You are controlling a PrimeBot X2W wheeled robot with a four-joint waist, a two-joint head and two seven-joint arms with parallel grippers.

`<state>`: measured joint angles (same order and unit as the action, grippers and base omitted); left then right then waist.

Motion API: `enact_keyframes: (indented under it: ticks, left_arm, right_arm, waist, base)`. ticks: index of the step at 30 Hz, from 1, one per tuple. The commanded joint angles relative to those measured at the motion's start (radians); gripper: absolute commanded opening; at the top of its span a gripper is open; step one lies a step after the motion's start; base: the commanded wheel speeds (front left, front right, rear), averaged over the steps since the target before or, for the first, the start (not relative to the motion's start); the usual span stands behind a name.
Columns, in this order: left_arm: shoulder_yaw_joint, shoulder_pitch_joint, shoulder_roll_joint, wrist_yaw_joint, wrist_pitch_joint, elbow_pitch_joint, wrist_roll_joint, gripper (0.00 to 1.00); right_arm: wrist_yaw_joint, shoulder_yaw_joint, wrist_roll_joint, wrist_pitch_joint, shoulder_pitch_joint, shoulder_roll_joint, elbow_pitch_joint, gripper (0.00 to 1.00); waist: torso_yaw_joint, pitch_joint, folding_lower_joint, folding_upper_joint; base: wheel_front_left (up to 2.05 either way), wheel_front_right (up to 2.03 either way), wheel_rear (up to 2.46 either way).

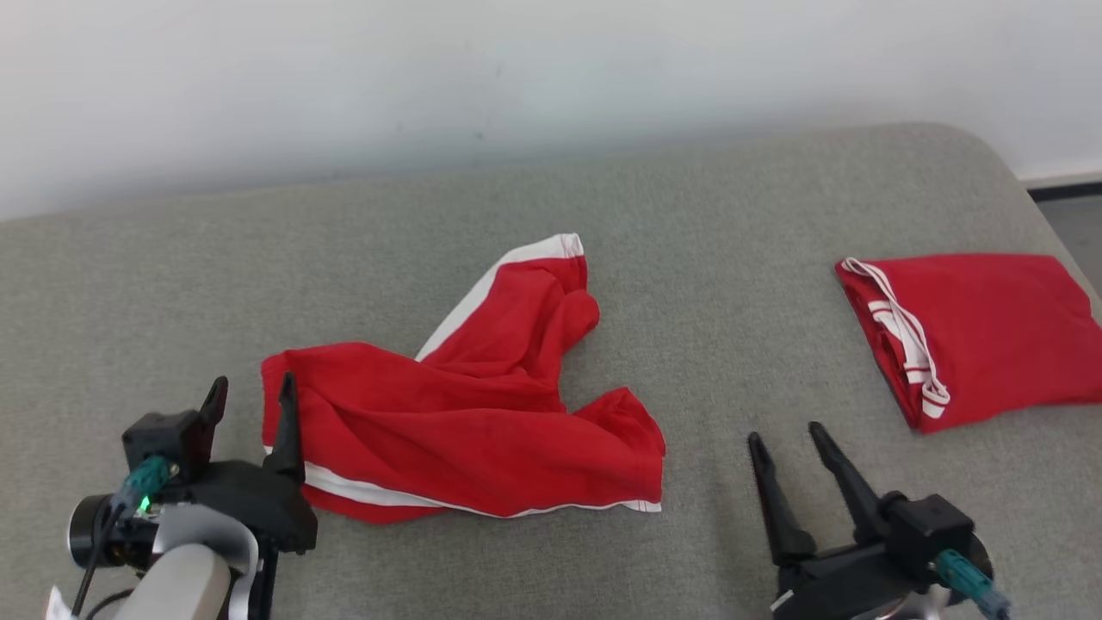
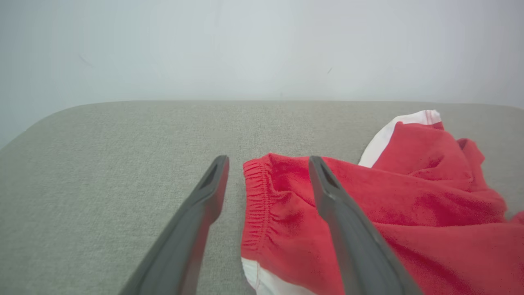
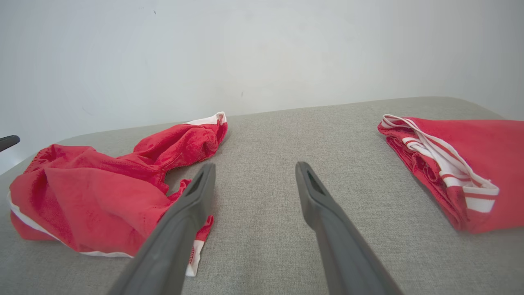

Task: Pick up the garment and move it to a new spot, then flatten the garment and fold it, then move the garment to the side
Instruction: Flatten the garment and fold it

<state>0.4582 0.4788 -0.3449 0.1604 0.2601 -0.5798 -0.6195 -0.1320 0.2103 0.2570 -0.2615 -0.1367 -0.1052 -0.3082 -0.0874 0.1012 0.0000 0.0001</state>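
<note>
The crumpled red shorts (image 1: 465,430) lie mid-way across the grey cushion (image 1: 689,215). At nine o'clock the left gripper (image 1: 253,385), jaws spread, flanks their waistband, probably ready to flatten them. At four o'clock the right gripper (image 1: 786,435) hovers, jaws spread.

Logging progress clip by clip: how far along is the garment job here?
Done: a folded red garment lies at the right. In hand: nothing gripped; the crumpled red garment lies loose on the cushion, left claw open astride its waistband edge, right claw open over bare cushion. Left: flatten, fold, move it aside.
</note>
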Motion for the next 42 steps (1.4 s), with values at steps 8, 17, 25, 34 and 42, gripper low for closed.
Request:
enact_keyframes:
  ticks: [8, 17, 25, 34, 42]
  left_arm:
    - [-0.226, -0.366, 0.094, 0.030, 0.004, 0.371, 0.180, 1.00]
    - [-0.332, -0.567, 0.191, -0.033, 0.004, 0.507, 0.333, 1.00]
    - [-0.425, -0.630, 0.240, -0.090, 0.004, 0.523, 0.398, 1.00]
    - [-0.477, -0.618, 0.264, -0.142, 0.004, 0.488, 0.435, 1.00]
    - [-0.480, -0.599, 0.279, -0.158, 0.004, 0.446, 0.434, 1.00]
  right_arm:
    - [0.003, -0.088, -0.037, -0.005, 0.084, 0.008, 0.032, 1.00]
    - [0.003, -0.089, -0.048, -0.005, 0.111, 0.011, 0.022, 1.00]
    - [0.003, -0.089, -0.050, -0.005, 0.145, 0.012, 0.008, 1.00]
    - [0.003, -0.107, -0.051, -0.005, 0.173, 0.031, 0.050, 1.00]
    - [0.003, -0.109, -0.055, -0.005, 0.178, 0.040, 0.064, 1.00]
  waist:
    - [0.060, -0.121, 0.0000, -0.0001]
    - [0.067, -0.156, 0.0000, -0.0001]
    - [0.071, -0.188, 0.0000, -0.0001]
    - [0.069, -0.214, 0.0000, -0.0001]
    - [0.062, -0.224, 0.0000, -0.0001]
  base:
    - [0.00, 0.00, 0.00]
    - [0.00, 0.00, 0.00]
    - [0.00, 0.00, 0.00]
    - [0.00, 0.00, 0.00]
    - [0.00, 0.00, 0.00]
